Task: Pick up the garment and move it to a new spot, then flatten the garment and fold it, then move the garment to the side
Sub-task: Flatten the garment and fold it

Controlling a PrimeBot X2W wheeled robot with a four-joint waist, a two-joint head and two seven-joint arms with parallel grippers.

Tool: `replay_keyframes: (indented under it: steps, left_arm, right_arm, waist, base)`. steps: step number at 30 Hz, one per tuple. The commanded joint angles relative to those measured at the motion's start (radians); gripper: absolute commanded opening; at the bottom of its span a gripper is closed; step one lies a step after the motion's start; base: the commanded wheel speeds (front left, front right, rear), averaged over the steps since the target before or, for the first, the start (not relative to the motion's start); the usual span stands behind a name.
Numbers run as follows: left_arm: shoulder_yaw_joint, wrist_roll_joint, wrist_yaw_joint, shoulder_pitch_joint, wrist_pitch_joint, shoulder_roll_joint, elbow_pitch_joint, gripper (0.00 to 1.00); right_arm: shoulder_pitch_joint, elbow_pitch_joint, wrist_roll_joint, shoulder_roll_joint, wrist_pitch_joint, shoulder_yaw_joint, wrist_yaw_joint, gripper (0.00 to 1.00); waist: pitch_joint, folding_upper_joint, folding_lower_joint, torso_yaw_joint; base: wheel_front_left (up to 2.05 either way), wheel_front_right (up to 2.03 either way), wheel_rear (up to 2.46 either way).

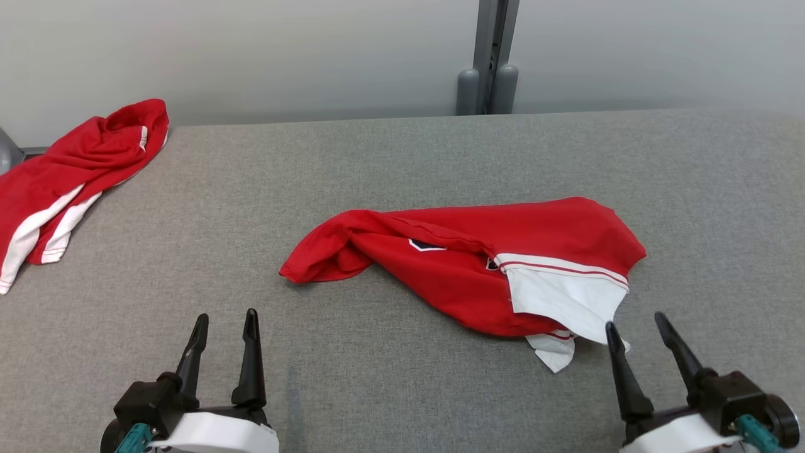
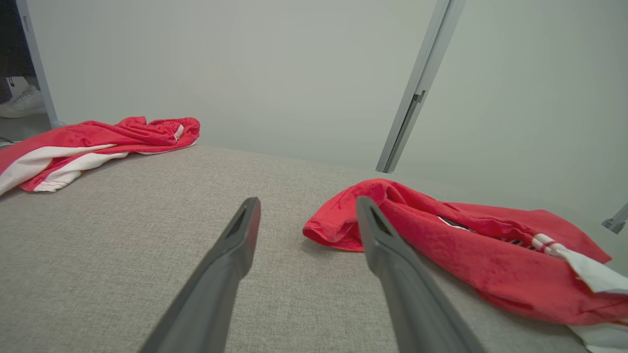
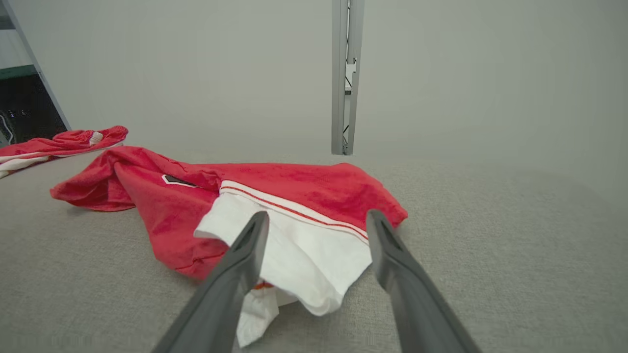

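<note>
From the head camera I have both grippers low in frame, over the bare grey cloth of the table [image 1: 377, 390]. The left gripper [image 1: 227, 314] has its fingers spread with nothing between them. The right gripper [image 1: 634, 319] is likewise released and holds nothing.

The garment [image 1: 453, 264] lies crumpled a little right of the table's middle. It is red and bunched to a narrow end on the left. On the right it has a white panel [image 1: 566, 296] edged in thin red stripes, with a white flap poking out beneath. The right gripper's tips stand just beside that near right corner.

The right wrist view gives me what the head camera flattens: the white panel lies straight ahead between the fingers, its lower edge lifted in a loose fold. I cannot tell whether the fingertips touch the cloth. The left wrist view shows the narrow end as a rolled hem standing up off the surface, just past the right-hand finger. At its far left it also shows a pale shoe [image 2: 22, 103] on the floor.

A second red garment [image 1: 69, 182] with white stripes lies across the table's far left corner, well apart from the first. Behind the far edge a grey metal post [image 1: 494, 56] rises against a plain wall. Open cloth lies on every side of the garment — widest to the left and at the far right.
</note>
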Motion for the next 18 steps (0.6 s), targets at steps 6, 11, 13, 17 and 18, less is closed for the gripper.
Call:
replay_keyframes:
  steps: [6, 11, 13, 17, 18]
  left_arm:
    - [0.006, 0.002, 0.003, -0.023, -0.002, 0.002, -0.015, 1.0]
    - [0.011, 0.003, -0.001, -0.032, -0.002, 0.003, -0.017, 1.0]
    - [0.004, 0.002, -0.001, -0.037, -0.002, 0.003, -0.018, 1.0]
    - [-0.008, 0.002, 0.007, -0.048, -0.002, 0.003, -0.018, 1.0]
    - [-0.009, 0.001, 0.007, -0.049, -0.002, 0.003, -0.017, 1.0]
  right_arm:
    - [0.046, 0.034, -0.057, -0.007, -0.005, -0.007, 0.0, 1.0]
    - [0.004, 0.08, -0.105, -0.007, -0.005, -0.03, 0.0, 1.0]
    - [-0.025, 0.106, -0.13, -0.006, -0.005, -0.034, 0.0, 1.0]
    - [-0.073, 0.134, -0.157, -0.007, -0.005, -0.028, 0.0, 0.65]
    - [-0.079, 0.138, -0.164, -0.006, -0.005, -0.022, 0.0, 0.3]
  waist:
    - [0.034, 0.0, 0.0, 0.003]
    - [0.059, 0.0, 0.0, 0.002]
    - [0.068, 0.0, 0.0, 0.008]
    - [0.08, 0.0, 0.0, 0.027]
    - [0.081, 0.0, 0.0, 0.032]
  base:
    - [0.0, 0.0, 0.0]
    - [0.0, 0.0, 0.0]
    - [0.0, 0.0, 0.0]
    - [0.0, 0.0, 0.0]
    - [0.0, 0.0, 0.0]
